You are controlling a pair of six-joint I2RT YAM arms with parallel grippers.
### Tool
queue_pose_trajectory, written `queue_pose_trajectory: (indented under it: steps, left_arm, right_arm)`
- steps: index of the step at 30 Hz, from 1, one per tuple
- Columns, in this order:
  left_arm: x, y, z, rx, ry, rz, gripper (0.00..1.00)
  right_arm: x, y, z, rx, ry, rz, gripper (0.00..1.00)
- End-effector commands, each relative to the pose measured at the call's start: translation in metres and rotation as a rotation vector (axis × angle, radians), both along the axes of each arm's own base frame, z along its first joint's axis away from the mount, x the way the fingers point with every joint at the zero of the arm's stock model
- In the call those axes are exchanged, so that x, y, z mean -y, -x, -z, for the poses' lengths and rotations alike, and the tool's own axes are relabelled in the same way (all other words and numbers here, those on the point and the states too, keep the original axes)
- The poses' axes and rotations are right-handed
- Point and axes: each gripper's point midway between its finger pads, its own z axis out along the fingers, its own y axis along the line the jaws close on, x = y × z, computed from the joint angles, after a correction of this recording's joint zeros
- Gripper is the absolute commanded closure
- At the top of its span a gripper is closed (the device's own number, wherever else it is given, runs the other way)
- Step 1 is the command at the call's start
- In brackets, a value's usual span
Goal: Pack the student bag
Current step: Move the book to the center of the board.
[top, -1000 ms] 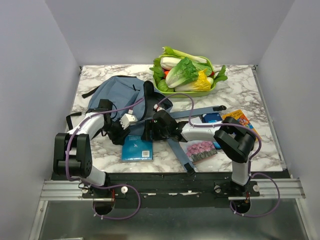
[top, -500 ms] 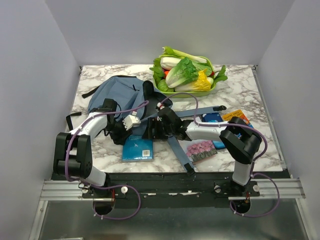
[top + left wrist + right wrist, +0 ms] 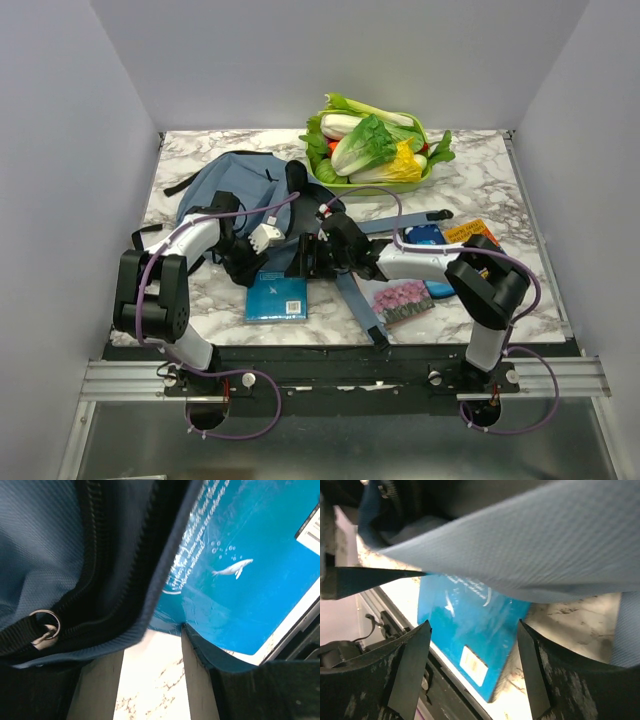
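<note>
The student bag point(image 3: 232, 188), grey-blue, lies at the back left with its dark zippered opening point(image 3: 95, 595) facing the near edge. A teal book point(image 3: 276, 296) with a whale on its cover lies flat just in front of that opening. My left gripper point(image 3: 243, 264) is low at the bag's rim, open. In the left wrist view, bare marble shows between the fingers point(image 3: 197, 675), the bag's edge lies over the left one's tip, and the teal book point(image 3: 250, 565) touches the right one. My right gripper point(image 3: 304, 257) is open wide above the teal book point(image 3: 470, 625).
A green basket of vegetables point(image 3: 372, 150) stands at the back centre. A flower-cover book point(image 3: 403, 301), a blue pencil case point(image 3: 425, 237) and an orange book point(image 3: 486, 238) lie at the right. A long blue strap point(image 3: 360, 305) runs to the table's near edge.
Both wrists have shifted slightly toward the bag's opening, the left arm swinging in closer to the bag. The teal book has stayed where it was.
</note>
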Motion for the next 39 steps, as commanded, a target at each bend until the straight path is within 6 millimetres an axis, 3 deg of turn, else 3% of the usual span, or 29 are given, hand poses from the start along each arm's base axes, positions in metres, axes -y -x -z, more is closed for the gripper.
queue_pose_trajectory:
  steps: [1,4,7,12,23,28,32,39]
  left_arm:
    - [0.042,-0.048,0.003,0.159,0.146,0.055,0.45]
    - [0.048,-0.047,0.004,0.166,0.136,0.078,0.45]
    - [0.054,-0.044,0.006,0.17,0.127,0.103,0.45]
    - [0.07,-0.036,0.006,0.174,0.131,0.151,0.45]
    - [0.101,0.004,0.013,0.171,0.092,0.339,0.46]
    - [0.107,0.022,0.014,0.14,0.096,0.386,0.46]
    - [0.124,0.029,0.001,0.144,0.152,0.41,0.46]
    - [0.143,0.038,-0.015,0.105,0.263,0.422,0.46]
  right_arm:
    - [-0.012,0.004,-0.052,0.071,-0.079,-0.024,0.23]
    - [0.01,0.005,-0.028,0.054,0.042,0.019,0.23]
    - [0.019,0.007,-0.025,0.069,0.062,0.027,0.23]
    - [0.038,0.017,-0.004,0.032,0.152,0.03,0.24]
    - [0.081,0.03,0.041,-0.054,0.345,0.111,0.24]
    - [0.096,0.027,0.049,-0.05,0.403,0.167,0.23]
    - [0.109,0.023,0.055,-0.037,0.447,0.209,0.22]
    - [0.122,0.012,0.04,0.027,0.453,0.264,0.22]
